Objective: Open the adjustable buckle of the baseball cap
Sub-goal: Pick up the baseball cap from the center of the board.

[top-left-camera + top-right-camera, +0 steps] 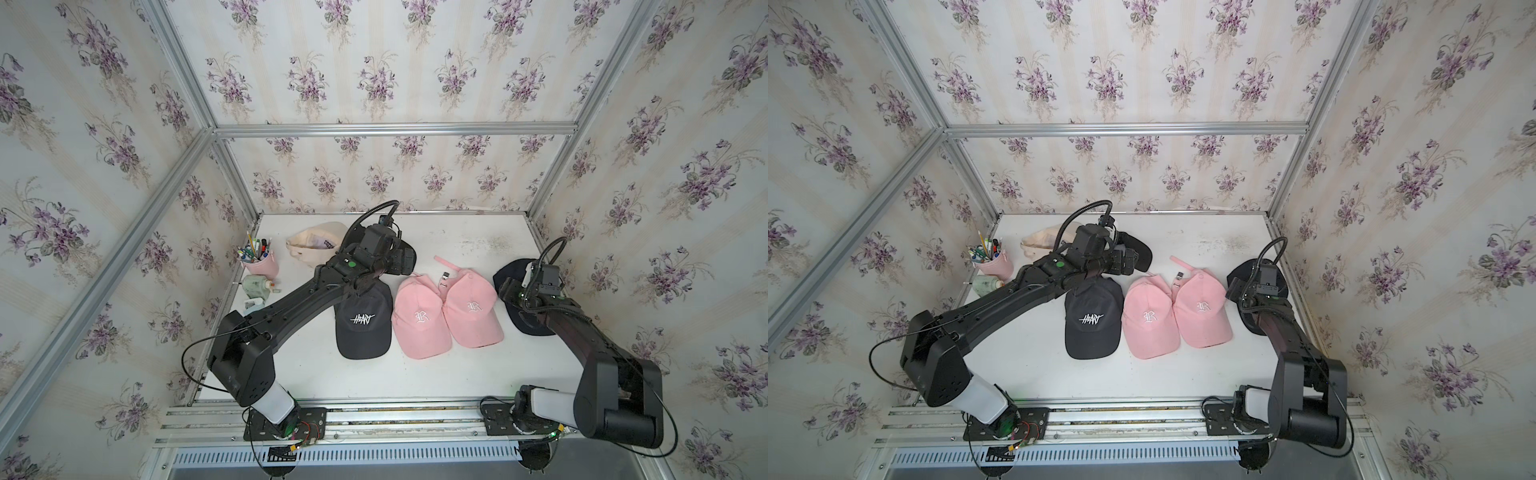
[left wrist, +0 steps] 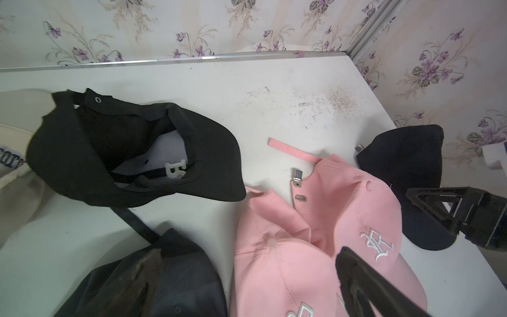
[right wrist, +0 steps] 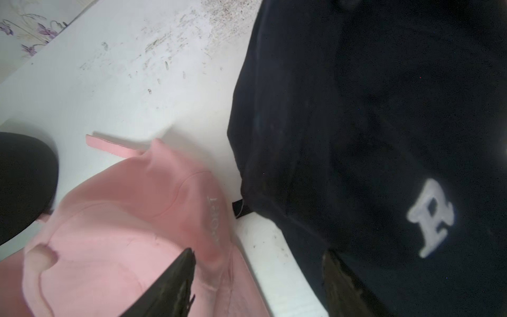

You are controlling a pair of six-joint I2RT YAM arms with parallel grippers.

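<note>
Pink caps (image 1: 419, 320) (image 1: 473, 311) number two, dark caps (image 2: 82, 153) (image 2: 178, 274) (image 2: 397, 159) three, cream cap (image 1: 316, 241) one; left tool (image 2: 248, 251) spread, right tool (image 3: 258, 252) partly shut.

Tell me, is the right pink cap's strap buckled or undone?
Undone: the strap lies loose on the table, out of its buckle.

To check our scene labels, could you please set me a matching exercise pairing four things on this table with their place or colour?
Things:
1. HEART cap
2. pen cup
3. cream cap
4. navy cap

Descriptions:
A. pink, at the left edge of the table
B. at the right edge, white letter on its front
C. dark, mid-table, brim toward the robot
D. pale, at the far side, left of centre

Pairs: 1-C, 2-A, 3-D, 4-B
</note>
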